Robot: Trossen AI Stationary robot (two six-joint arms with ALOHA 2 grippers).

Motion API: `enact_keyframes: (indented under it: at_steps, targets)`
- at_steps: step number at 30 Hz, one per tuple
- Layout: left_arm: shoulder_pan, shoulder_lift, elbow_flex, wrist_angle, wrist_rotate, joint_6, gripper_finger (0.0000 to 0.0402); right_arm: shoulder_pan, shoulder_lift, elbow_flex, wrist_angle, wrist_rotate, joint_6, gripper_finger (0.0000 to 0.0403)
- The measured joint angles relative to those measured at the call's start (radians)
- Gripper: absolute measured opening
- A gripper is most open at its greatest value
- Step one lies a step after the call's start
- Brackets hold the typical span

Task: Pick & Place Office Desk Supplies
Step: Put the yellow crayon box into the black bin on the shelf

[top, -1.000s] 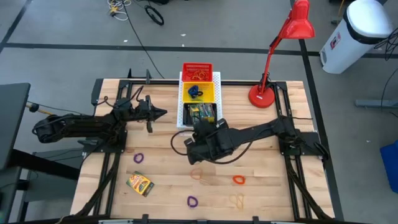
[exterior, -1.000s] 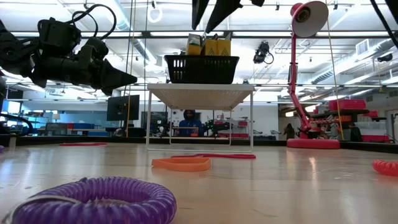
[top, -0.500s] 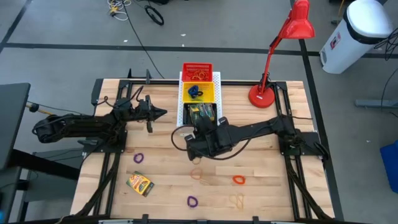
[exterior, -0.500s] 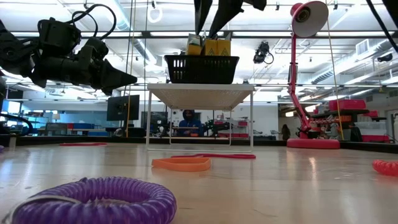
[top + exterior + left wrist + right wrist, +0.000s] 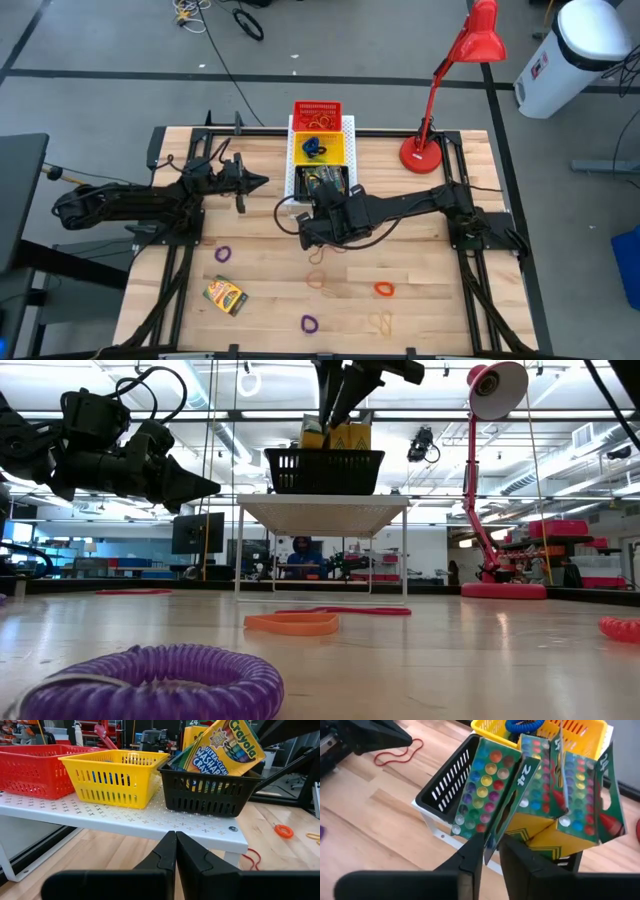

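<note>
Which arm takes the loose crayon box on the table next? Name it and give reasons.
Probably left. The loose crayon box lies on the left gripper's side, and that gripper hangs shut and empty. The right gripper is occupied at the black basket of crayon boxes.

Yellow-and-green crayon boxes (image 5: 540, 795) with multicoloured dots fill a black basket (image 5: 445, 782).

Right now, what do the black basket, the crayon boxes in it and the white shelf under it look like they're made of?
Black basket: likely molded plastic, matte, with evenly slotted walls. Crayon boxes: printed cardboard, slightly glossy, with thin folded flaps and sharp creases. White shelf: rigid perforated board, probably painted metal or plastic; the look leaves that open.
</note>
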Motion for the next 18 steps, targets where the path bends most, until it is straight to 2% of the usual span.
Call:
enact_keyframes:
  at_steps: [8,18]
  targets:
    - [0.000,0.000,0.000,0.000,0.000,0.000,0.0013,0.001,-0.005,0.000,0.003,0.010,-0.075,0.0010]
    - [0.000,0.000,0.000,0.000,0.000,0.000,0.0013,-0.008,-0.064,0.001,0.029,0.052,-0.086,0.0007]
